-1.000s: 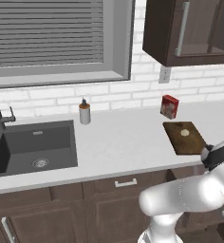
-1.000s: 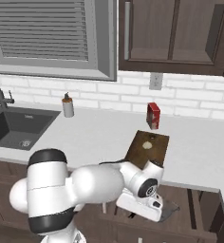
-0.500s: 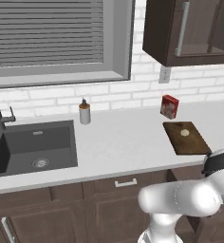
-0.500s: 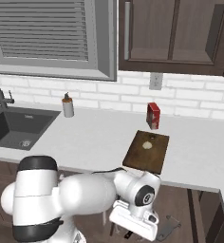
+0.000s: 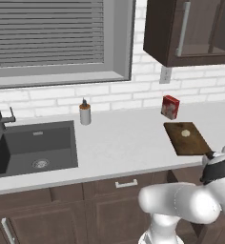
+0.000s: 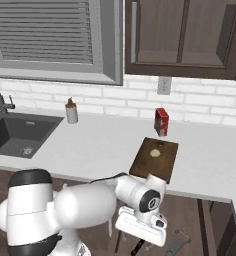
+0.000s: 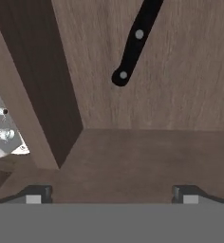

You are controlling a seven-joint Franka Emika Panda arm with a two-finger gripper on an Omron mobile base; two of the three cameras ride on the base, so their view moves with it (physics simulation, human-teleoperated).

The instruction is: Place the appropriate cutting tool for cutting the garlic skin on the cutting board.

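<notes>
Brown cutting board lies on the white bench with the garlic on it; the tool hangs spread and empty inside a wooden drawer, near a black knife handle.

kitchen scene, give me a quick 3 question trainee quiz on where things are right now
1. True or false: the garlic lies on the cutting board.
2. What stands by the wall just behind the board? A) red box B) kettle C) bowl
3. In the hand view, the black knife handle lies on a ____ drawer floor.

Key: 1 true; 2 A; 3 wooden. The gripper fingertips stand wide apart, nothing between them.
</notes>
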